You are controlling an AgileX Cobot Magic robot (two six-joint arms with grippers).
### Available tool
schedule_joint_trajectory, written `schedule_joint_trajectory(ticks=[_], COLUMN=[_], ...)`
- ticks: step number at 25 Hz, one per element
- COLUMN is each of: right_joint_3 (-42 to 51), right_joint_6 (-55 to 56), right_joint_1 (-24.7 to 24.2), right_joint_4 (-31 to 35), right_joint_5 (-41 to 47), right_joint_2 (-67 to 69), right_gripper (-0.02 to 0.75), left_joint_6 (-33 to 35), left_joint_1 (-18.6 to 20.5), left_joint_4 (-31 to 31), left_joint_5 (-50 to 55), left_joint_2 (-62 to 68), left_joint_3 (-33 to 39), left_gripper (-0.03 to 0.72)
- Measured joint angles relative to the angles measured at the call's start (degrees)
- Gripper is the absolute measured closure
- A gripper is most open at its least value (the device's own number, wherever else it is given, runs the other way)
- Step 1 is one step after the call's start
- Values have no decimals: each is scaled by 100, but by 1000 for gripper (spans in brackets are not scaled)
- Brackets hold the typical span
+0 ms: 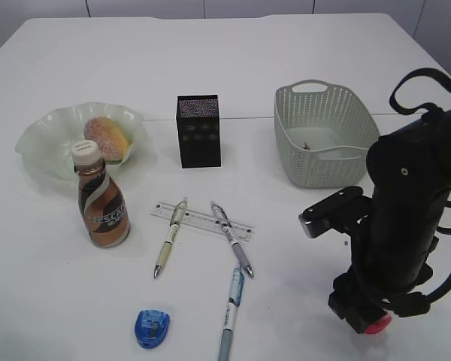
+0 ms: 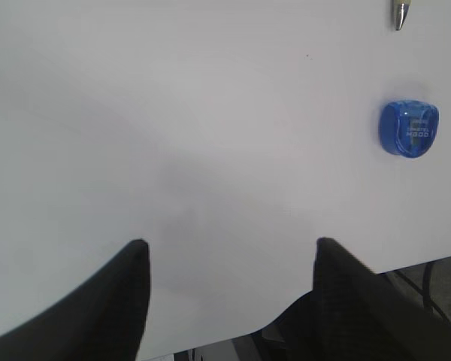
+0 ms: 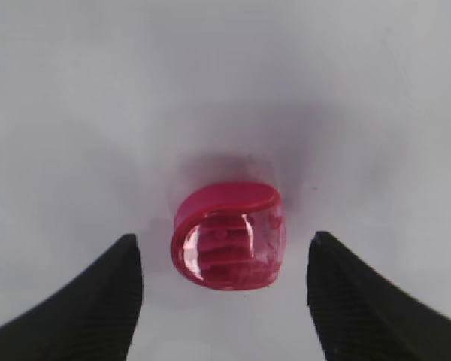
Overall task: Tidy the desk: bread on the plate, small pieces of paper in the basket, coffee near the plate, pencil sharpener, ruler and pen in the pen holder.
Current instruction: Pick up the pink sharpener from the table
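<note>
My right gripper hangs jaws spread around the red sharpener, near right. My left gripper is spread over bare table; the blue sharpener lies to its right. Ruler and three pens lie mid-table before the black holder. The bottle reads NESCAFE.

My exterior view slants down across the tabletop; both wrist views look closely downward, the left sharing the blue sharpener.

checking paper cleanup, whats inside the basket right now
Inside the basket a small dark scrap lies on the floor. The near wall hides the front of the floor.
</note>
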Motion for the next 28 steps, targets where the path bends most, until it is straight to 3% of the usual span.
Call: schedule_joint_trajectory(ticks=[28], right_joint_3=[0], right_joint_6=[-3], right_joint_1=[0], right_joint_4=[9], right_joint_5=[-210], right_joint_2=[394], right_gripper=[279], left_joint_6=[0], left_joint_1=[0], left_joint_4=[-10], left_joint_5=[-24], left_joint_2=[0], left_joint_3=[0], left_gripper=[192])
